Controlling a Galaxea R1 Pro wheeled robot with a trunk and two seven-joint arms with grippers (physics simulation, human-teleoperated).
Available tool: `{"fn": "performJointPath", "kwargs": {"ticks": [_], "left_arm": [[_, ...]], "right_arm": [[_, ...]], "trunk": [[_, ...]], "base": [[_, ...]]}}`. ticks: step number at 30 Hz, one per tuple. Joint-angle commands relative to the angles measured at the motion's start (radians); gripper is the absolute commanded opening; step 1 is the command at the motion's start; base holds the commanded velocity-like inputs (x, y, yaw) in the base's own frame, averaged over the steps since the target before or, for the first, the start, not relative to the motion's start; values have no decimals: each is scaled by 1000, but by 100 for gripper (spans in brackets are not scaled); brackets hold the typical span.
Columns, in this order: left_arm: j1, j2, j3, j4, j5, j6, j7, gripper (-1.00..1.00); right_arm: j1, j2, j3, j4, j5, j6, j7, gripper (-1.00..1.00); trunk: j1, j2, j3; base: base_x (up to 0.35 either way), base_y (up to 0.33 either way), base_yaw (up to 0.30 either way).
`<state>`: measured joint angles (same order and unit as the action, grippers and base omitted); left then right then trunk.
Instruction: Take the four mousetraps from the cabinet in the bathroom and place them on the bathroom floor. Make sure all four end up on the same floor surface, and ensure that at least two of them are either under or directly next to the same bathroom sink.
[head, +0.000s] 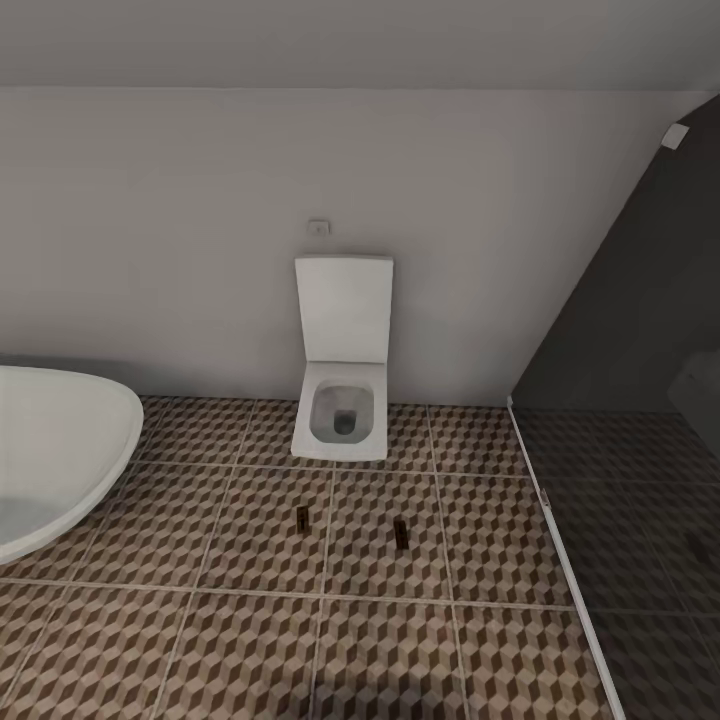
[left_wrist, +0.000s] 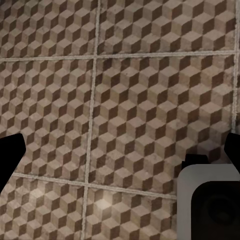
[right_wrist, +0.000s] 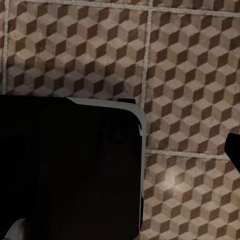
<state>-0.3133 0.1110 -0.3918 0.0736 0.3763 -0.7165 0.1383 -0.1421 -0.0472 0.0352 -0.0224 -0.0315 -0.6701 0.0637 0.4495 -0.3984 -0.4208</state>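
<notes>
Two mousetraps lie flat on the bathroom floor (head: 250, 620) in front of the toilet: one mousetrap (head: 302, 516) to the left and another mousetrap (head: 401, 532) to the right, about one tile apart. Both look small and dark from here. My left gripper (left_wrist: 120, 150) hangs open over bare patterned tiles (left_wrist: 125, 100), its black fingertips (left_wrist: 10, 156) at the picture's two sides with nothing between them. My right gripper (right_wrist: 122, 152) also hangs open over tiles (right_wrist: 190, 75), with one fingertip (right_wrist: 233, 150) showing. The cabinet is out of view.
A white toilet (head: 342, 400) with its lid up stands against the back wall. A large white rounded basin (head: 50, 450) juts in at the left; whether it is a sink or a tub I cannot tell. A dark glass shower partition (head: 620, 400) closes off the right. A black, grey-rimmed robot part (right_wrist: 70, 165) shows under the right wrist.
</notes>
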Motion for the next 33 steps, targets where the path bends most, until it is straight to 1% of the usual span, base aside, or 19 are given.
{"fn": "performJointPath", "kwargs": {"ticks": [1,33], "left_arm": [[-1,-1,-9,3,3,-4,4,100],[-1,-1,-9,3,3,-4,4,100]], "right_arm": [[-1,0,3,1,-4,-3,4,100],[-1,0,3,1,-4,-3,4,100]], "trunk": [[0,-2,-1],[0,-2,-1]], "base": [[0,0,0],[0,0,0]]}}
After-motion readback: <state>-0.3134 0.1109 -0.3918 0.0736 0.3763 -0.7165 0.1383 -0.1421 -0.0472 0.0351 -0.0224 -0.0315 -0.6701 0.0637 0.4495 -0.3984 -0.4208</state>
